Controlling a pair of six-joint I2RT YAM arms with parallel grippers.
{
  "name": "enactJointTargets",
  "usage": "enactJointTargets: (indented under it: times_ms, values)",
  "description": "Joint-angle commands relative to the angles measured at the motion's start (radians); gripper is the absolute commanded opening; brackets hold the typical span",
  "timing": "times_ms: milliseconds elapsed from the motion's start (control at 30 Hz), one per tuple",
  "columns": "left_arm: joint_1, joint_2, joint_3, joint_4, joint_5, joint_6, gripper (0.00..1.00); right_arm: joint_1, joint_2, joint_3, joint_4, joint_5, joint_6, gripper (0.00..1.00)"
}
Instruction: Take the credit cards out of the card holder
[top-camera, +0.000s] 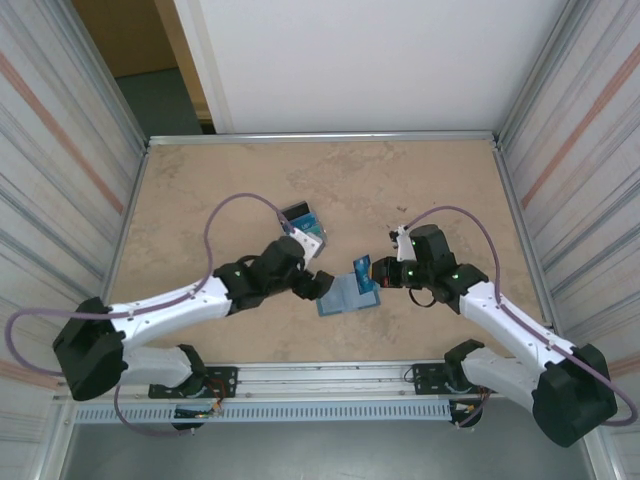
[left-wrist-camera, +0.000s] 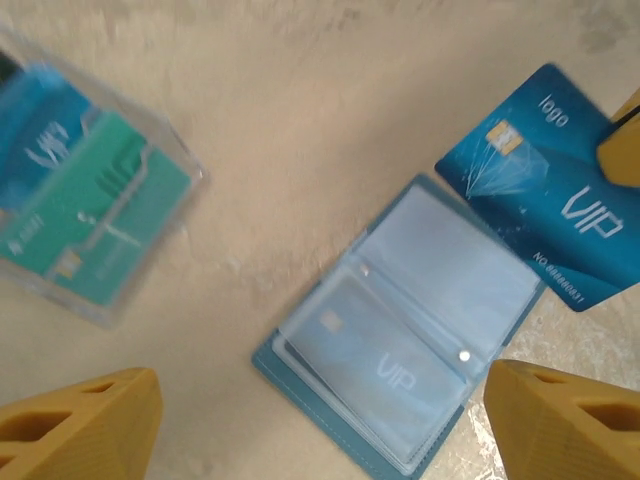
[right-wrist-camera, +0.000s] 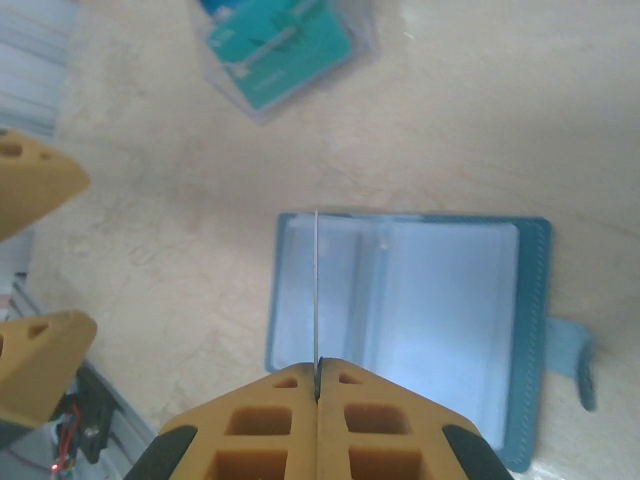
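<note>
Blue card (left-wrist-camera: 540, 190) corner hidden in right hand (right-wrist-camera: 318, 372).

Setting: robot lab test cell.
Beige table (top-camera: 230, 180) walled by ribbed panels (top-camera: 50, 140), white back board (top-camera: 370, 60); left arm (top-camera: 170, 303) and right arm (top-camera: 505, 315) bolted to aluminium rail (top-camera: 320, 377).

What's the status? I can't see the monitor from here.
Left gripper open by card holder. Right gripper shut on blue card, out of holder. Second card in sleeve. Clear case apart, not obstructing.
</note>
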Motion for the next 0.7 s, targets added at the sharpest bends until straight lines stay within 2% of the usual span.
enactJointTargets:
  times_ms: [0, 133, 167, 333, 533, 667]
  values:
    - [0.06, -0.047, 0.036, -0.036, 0.146, 0.235, 0.85, 0.022, -0.042, 0.063, 0.003, -0.068, -0.133, 0.0]
    - [0.15, -0.081, 0.044, -0.007, 0.312, 0.339, 0.82, 0.056, -0.044, 0.125, -0.041, -0.09, -0.228, 0.0]
    - [0.171, -0.086, 0.053, -0.008, 0.358, 0.362, 0.85, 0.068, -0.042, 0.141, -0.055, -0.093, -0.252, 0.0]
    - [0.195, -0.074, 0.116, -0.049, 0.501, 0.491, 0.85, 0.118, -0.032, 0.209, -0.098, -0.106, -0.353, 0.0]
    - [0.196, -0.021, 0.196, -0.131, 0.687, 0.602, 0.72, 0.164, -0.003, 0.29, -0.162, -0.124, -0.435, 0.0]
    - [0.196, 0.004, 0.219, -0.148, 0.737, 0.637, 0.6, 0.192, 0.057, 0.331, -0.198, -0.121, -0.468, 0.0]
